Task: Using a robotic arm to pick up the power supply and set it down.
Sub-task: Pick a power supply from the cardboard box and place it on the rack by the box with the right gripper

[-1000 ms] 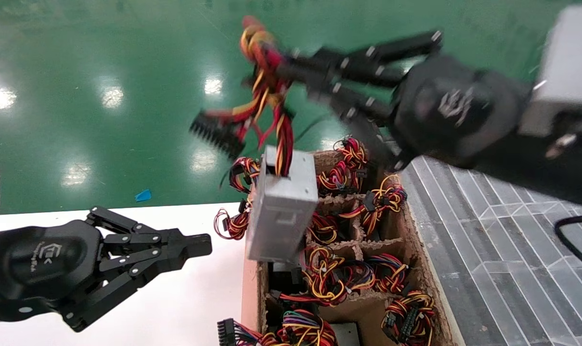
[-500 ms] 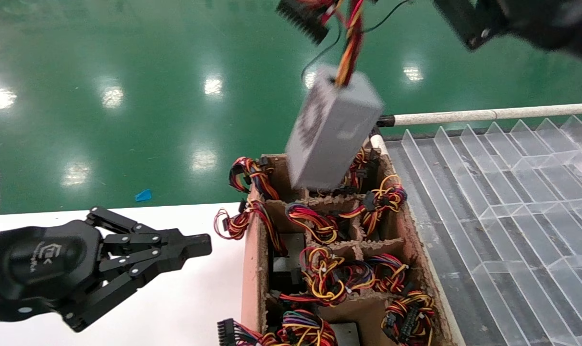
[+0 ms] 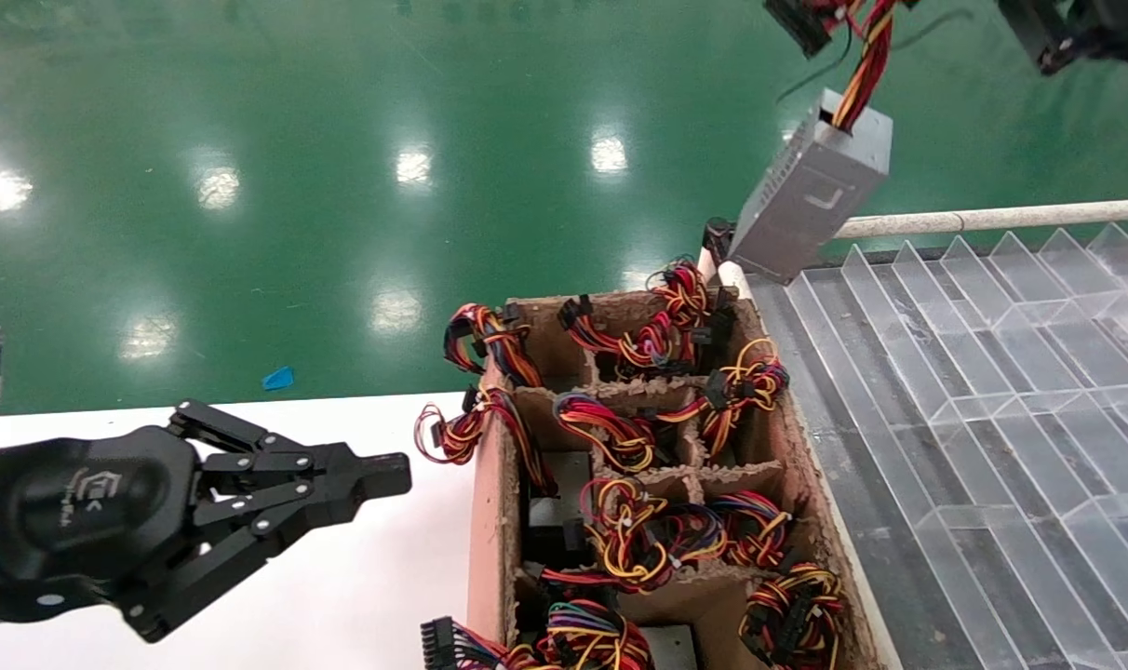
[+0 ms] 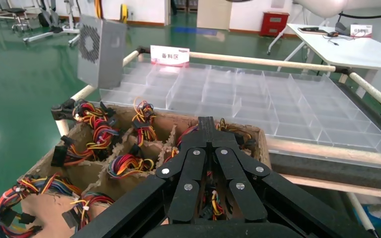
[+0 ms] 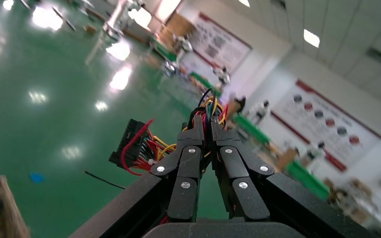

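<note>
- Suspension by the wire bundle [image 3: 864, 65] is being used as the hold: the power supply [image 3: 811, 191] is hanging tilted in the air, clear of the cardboard crate [image 3: 490, 521] and above the far left corner of the clear partitioned tray [image 3: 992, 372], touching neither in the head view.
- The right gripper [image 5: 206, 130] is being kept closed on the wire bundle, with the black connector [image 5: 125, 144] dangling just beside the fingers; in the head view only a small part of this gripper is showing at the top edge.
- The grey metal housing is being judged rigid and fairly heavy for its size, so swinging on the flexible wires is to be expected during travel.
- The wires are being judged soft and liable to slip or strain at the housing exit; a hold on the flat housing sides would be firmer, away from the fan grille [image 4: 88, 43].
- Lowering is being advised slowly, lower corner first, into a tray cell.
- The left gripper [image 3: 378, 476] is being held idle over the white table [image 3: 359, 596], fingers closed together on nothing.
</note>
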`<act>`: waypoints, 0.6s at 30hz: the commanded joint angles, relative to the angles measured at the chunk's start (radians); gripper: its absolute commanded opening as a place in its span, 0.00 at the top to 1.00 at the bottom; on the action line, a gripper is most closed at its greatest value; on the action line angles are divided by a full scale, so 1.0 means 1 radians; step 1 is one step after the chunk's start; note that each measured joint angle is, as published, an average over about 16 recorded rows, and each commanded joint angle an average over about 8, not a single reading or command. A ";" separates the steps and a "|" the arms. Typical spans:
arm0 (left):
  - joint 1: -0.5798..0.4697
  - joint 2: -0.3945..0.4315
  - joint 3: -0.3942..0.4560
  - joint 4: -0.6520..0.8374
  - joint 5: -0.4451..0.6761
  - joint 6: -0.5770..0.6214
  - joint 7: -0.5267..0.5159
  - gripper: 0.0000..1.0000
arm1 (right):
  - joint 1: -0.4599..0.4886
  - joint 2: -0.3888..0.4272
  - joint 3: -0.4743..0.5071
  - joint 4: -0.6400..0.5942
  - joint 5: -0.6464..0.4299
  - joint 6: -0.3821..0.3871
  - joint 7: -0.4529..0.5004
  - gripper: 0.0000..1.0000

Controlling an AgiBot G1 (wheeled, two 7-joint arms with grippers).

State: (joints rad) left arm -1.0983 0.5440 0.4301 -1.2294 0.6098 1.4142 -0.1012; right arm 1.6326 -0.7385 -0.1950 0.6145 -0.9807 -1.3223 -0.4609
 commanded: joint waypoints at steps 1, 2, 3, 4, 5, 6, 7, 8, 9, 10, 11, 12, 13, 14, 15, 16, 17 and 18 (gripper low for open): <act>0.000 0.000 0.000 0.000 0.000 0.000 0.000 1.00 | 0.013 0.002 -0.004 -0.059 -0.014 0.000 -0.026 1.00; 0.000 0.000 0.000 0.000 0.000 0.000 0.000 1.00 | 0.021 -0.001 -0.005 -0.089 -0.019 0.000 -0.040 1.00; 0.000 0.000 0.000 0.000 0.000 0.000 0.000 1.00 | 0.029 -0.005 -0.008 -0.118 -0.025 -0.001 -0.054 1.00; 0.000 0.000 0.000 0.000 0.000 0.000 0.000 1.00 | 0.037 -0.009 -0.010 -0.145 -0.030 -0.002 -0.066 1.00; 0.000 0.000 0.000 0.000 0.000 0.000 0.000 1.00 | 0.046 -0.014 -0.013 -0.172 -0.035 -0.003 -0.079 1.00; 0.000 0.000 0.000 0.000 0.000 0.000 0.000 1.00 | 0.055 -0.019 -0.016 -0.199 -0.040 -0.005 -0.092 1.00; 0.000 0.000 0.000 0.000 0.000 0.000 0.000 1.00 | 0.063 -0.025 -0.019 -0.224 -0.046 -0.006 -0.104 1.00; 0.000 0.000 0.000 0.000 0.000 0.000 0.000 1.00 | 0.071 -0.031 -0.023 -0.248 -0.051 -0.007 -0.115 1.00; 0.000 0.000 0.000 0.000 0.000 0.000 0.000 1.00 | 0.080 -0.037 -0.026 -0.271 -0.057 -0.007 -0.128 1.00; 0.000 0.000 0.000 0.000 0.000 0.000 0.000 1.00 | 0.087 -0.043 -0.029 -0.294 -0.062 -0.007 -0.140 1.00; 0.000 0.000 0.000 0.000 0.000 0.000 0.000 1.00 | 0.094 -0.049 -0.031 -0.316 -0.066 -0.004 -0.151 1.00; 0.000 0.000 0.000 0.000 0.000 0.000 0.000 1.00 | 0.101 -0.055 -0.034 -0.338 -0.070 0.002 -0.163 1.00; 0.000 0.000 0.000 0.000 0.000 0.000 0.000 1.00 | 0.108 -0.061 -0.035 -0.361 -0.075 0.012 -0.174 1.00; 0.000 0.000 0.000 0.000 0.000 0.000 0.000 1.00 | 0.114 -0.067 -0.037 -0.382 -0.078 0.024 -0.184 1.00; 0.000 0.000 0.000 0.000 0.000 0.000 0.000 1.00 | 0.120 -0.074 -0.038 -0.402 -0.081 0.040 -0.193 1.00; 0.000 0.000 0.000 0.000 0.000 0.000 0.000 1.00 | 0.126 -0.081 -0.039 -0.422 -0.084 0.059 -0.202 1.00; 0.000 0.000 0.000 0.000 0.000 0.000 0.000 1.00 | 0.130 -0.088 -0.039 -0.441 -0.087 0.081 -0.210 1.00; 0.000 0.000 0.000 0.000 0.000 0.000 0.000 1.00 | 0.135 -0.096 -0.039 -0.459 -0.089 0.104 -0.218 1.00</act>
State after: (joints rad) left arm -1.0983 0.5440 0.4301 -1.2294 0.6098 1.4142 -0.1012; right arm 1.7632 -0.8371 -0.2326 0.1653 -1.0664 -1.2118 -0.6747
